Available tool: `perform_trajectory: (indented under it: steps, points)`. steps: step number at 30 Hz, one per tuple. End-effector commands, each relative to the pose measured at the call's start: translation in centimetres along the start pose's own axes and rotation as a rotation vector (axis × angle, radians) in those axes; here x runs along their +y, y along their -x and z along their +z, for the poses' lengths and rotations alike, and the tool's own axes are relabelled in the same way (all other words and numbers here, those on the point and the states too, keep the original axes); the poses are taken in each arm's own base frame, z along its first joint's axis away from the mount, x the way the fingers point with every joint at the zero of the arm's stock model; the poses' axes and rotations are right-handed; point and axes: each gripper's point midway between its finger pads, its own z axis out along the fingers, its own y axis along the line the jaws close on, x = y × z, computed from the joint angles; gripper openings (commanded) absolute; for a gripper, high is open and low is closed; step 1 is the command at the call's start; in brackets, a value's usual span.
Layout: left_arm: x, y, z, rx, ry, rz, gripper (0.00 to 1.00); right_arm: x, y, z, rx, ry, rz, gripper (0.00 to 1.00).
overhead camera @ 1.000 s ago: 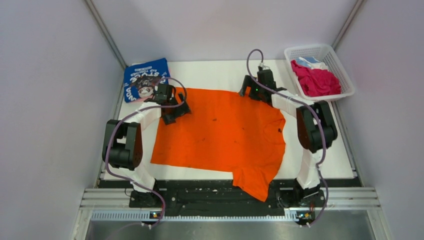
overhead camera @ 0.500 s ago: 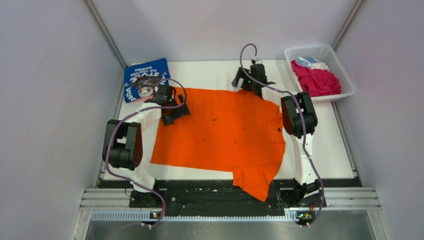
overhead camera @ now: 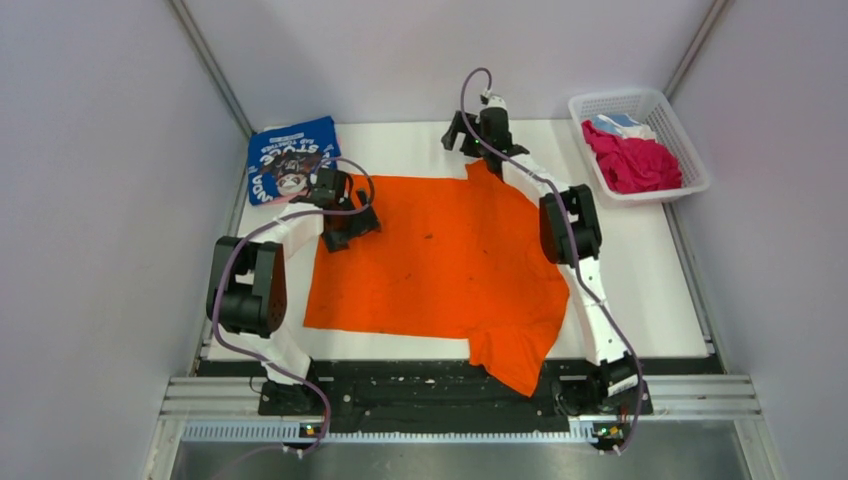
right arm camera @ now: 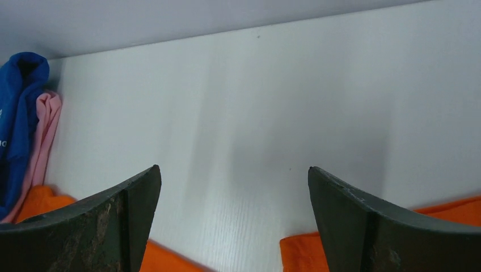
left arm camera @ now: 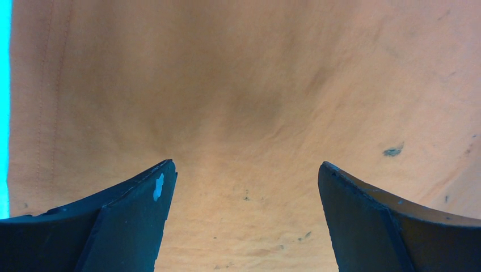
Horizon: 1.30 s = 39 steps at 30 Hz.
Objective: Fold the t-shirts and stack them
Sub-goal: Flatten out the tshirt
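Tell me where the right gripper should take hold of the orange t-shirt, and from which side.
Take the far sleeve of the orange t-shirt at its outer edge, coming from the far side. The shirt lies flat, and that edge borders bare table, where the open right gripper hovers, so a low finger could probably slip under.

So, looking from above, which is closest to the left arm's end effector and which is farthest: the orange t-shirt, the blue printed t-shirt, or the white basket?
1. Orange t-shirt: right beneath the left end effector, which is over the shirt's far-left corner.
2. Blue t-shirt: just beyond it, at the far left.
3. White basket: at the far right, on the opposite side.
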Motion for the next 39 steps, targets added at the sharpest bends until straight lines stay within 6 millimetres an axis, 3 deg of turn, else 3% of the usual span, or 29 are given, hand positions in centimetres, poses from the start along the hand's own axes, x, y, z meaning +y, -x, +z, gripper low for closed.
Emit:
perform_trajectory:
  steps: [1,4,8,13,18,22,29,34,39]
  points:
    - [-1.9,2.7,-1.6,-0.069,-0.044,0.001,0.99,3.0,4.8,-3.8,-0.069,-0.023,-0.101,0.99]
    - [-2.1,3.5,-2.6,-0.106,-0.046,0.01,0.99,2.2,6.2,-8.1,-0.091,-0.105,-0.164,0.99]
    - [-1.7,4.3,-3.9,-0.148,-0.004,0.029,0.99,-0.6,4.6,-14.1,-0.002,-0.267,-0.244,0.99]
    - [-0.1,3.7,-3.9,-0.143,0.096,0.036,0.99,-5.3,-2.7,-22.8,0.175,-0.44,-0.201,0.99]
    - [0.1,3.0,-2.8,-0.114,0.1,0.02,0.99,-7.0,-7.6,-27.6,0.264,-0.462,-0.136,0.99]
    - [-0.3,2.9,-0.9,-0.08,0.094,0.004,0.99,-9.0,-9.6,-28.3,0.314,-0.53,-0.148,0.99]
    - [-0.2,2.7,2.5,-0.014,0.127,-0.009,0.99,-12.1,-10.9,-26.3,0.374,-0.6,-0.117,0.99]
    - [-0.4,3.0,4.6,0.021,0.146,-0.01,0.99,-14.8,-10.8,-24.3,0.393,-0.647,-0.09,0.99]
    - [-1.3,3.9,7.1,0.054,0.15,-0.02,0.99,-16.5,-9.3,-21.0,0.386,-0.658,-0.069,0.99]
